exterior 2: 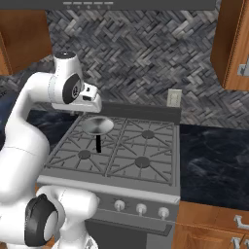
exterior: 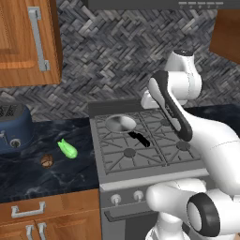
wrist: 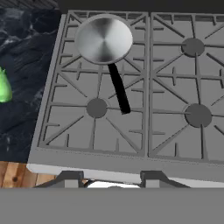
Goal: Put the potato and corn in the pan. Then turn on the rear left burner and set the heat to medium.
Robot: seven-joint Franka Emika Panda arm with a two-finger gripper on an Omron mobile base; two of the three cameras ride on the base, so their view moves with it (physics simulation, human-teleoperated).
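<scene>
The silver pan (exterior: 121, 123) (exterior 2: 97, 125) (wrist: 103, 39) stands empty on the stove's back left grate, its black handle (wrist: 119, 89) pointing to the front. It covers the rear left burner. On the dark counter left of the stove lie the green corn (exterior: 67, 148) (wrist: 3, 87) and, nearer the front, the brown potato (exterior: 46, 161). My gripper (wrist: 112, 179) hangs high above the stove's front edge, looking down; its fingertips (wrist: 72, 178) stand apart with nothing between them, so it is open.
A blue toaster (exterior: 14, 126) stands at the counter's far left. Control knobs (exterior: 116, 199) (exterior 2: 141, 209) line the stove's front panel. Three uncovered burners (wrist: 96, 107) (wrist: 197, 114) (wrist: 193, 46) show. Dark counter (exterior 2: 214, 155) continues right of the stove; wooden cabinets (exterior: 23, 42) hang above.
</scene>
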